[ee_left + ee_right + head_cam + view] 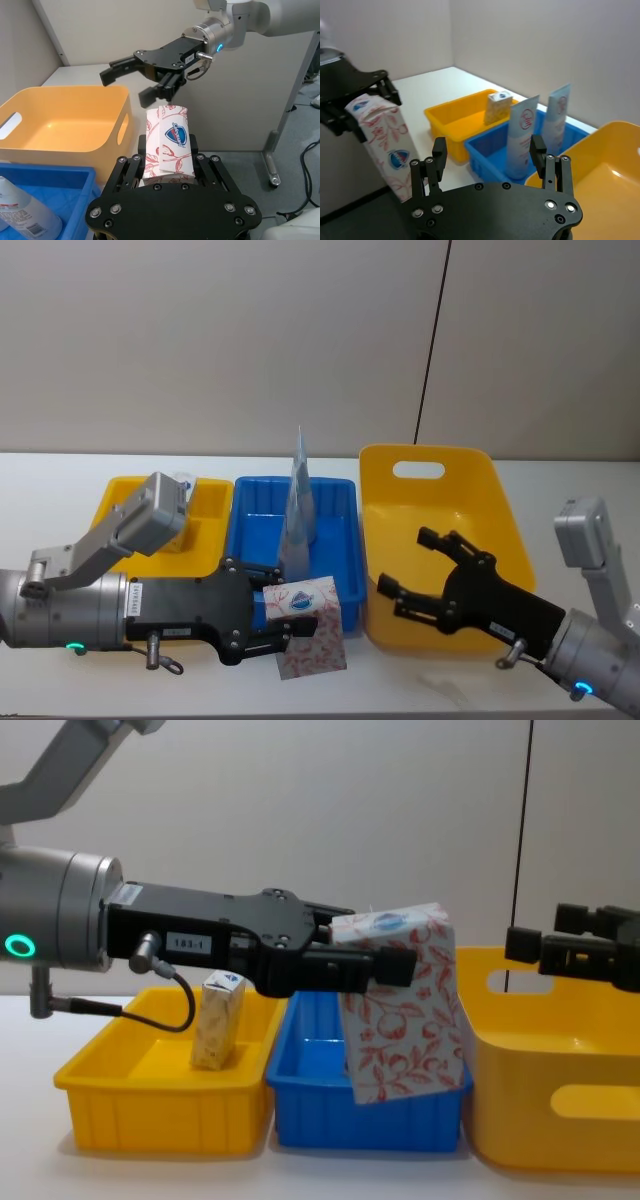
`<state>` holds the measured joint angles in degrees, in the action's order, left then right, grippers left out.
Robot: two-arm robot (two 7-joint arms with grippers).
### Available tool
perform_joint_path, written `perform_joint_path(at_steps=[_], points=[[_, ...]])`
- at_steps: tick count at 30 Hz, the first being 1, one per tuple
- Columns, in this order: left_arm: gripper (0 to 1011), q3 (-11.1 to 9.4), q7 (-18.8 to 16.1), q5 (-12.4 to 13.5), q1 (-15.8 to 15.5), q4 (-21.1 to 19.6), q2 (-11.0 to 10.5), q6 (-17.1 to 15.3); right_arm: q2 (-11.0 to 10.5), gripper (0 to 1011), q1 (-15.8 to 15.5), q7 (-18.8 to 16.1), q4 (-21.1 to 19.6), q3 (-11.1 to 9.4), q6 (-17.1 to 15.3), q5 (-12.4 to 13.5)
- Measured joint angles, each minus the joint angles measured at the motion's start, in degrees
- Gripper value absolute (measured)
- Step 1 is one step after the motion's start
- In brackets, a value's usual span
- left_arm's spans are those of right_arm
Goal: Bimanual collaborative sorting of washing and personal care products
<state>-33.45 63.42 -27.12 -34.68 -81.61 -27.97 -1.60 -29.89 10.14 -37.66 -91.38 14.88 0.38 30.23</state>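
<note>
My left gripper [288, 610] is shut on a white box with a red leaf pattern [308, 628], held tilted in the air in front of the blue bin [340, 508]. In the left wrist view the box [170, 142] stands between the black fingers [131, 172]. My right gripper [405, 562] hangs open and holds nothing, over the front of the large yellow bin [470, 465], a short way right of the box. Two tall pale-blue pouches [522, 135] stand in the blue bin [492, 155]. A yellowish carton with a blue-white top [218, 1020] stands in the small yellow bin [150, 1105].
The three bins stand side by side on the white table [60, 475]: small yellow bin [210, 495] on the left, blue one in the middle, large yellow one on the right. A grey wall [250, 340] rises behind the table.
</note>
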Motion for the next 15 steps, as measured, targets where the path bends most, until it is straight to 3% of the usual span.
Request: perform_joint_path(at_steps=[13,15], points=[[383,0.0,0.0,0.0,-0.01,0.0,0.0,-0.01,-2.26,1000,6.36,-12.57,6.3,3.38,0.17,2.69],[383,0.0,0.0,0.0,-0.01,0.01,0.0,-0.01,-2.58,1000,8.42,-15.89,8.43,4.56,0.4,3.07]])
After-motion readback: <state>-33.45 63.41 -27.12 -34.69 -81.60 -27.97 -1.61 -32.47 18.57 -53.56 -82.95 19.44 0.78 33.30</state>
